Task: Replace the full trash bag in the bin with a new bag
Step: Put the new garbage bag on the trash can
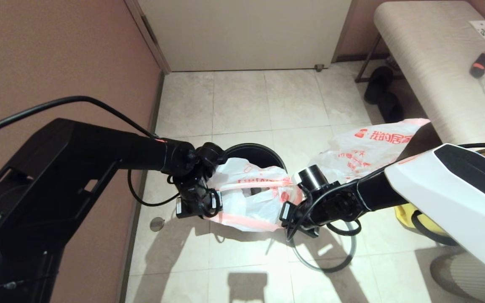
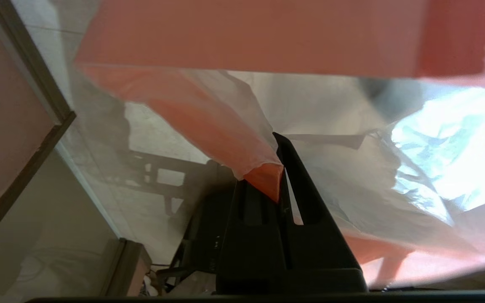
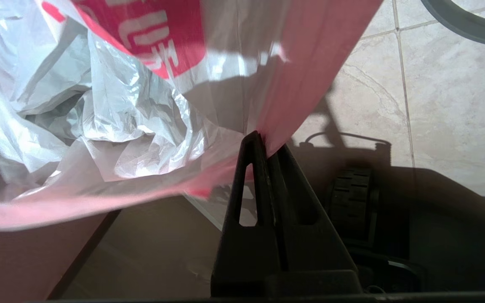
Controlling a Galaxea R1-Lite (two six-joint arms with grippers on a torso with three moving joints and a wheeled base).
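Full bag [image 1: 251,198]: thin translucent white plastic, pink-red edge band, red print, crumpled white contents visible inside. It is held over the bin, mouth stretched open between its two pinched edges, covering most of the opening. Bin [image 1: 263,152]: round, black, upright on the tiled floor. Hoop [image 1: 335,263]: thin, grey, flat on the floor, apart from the bin. New bag [image 1: 364,147]: same plastic, crinkled, to the right of the bin.

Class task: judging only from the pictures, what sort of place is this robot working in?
Probably a home or hotel entryway: a tiled floor leads to a closed door, with a padded bench and dark shoes beneath it.
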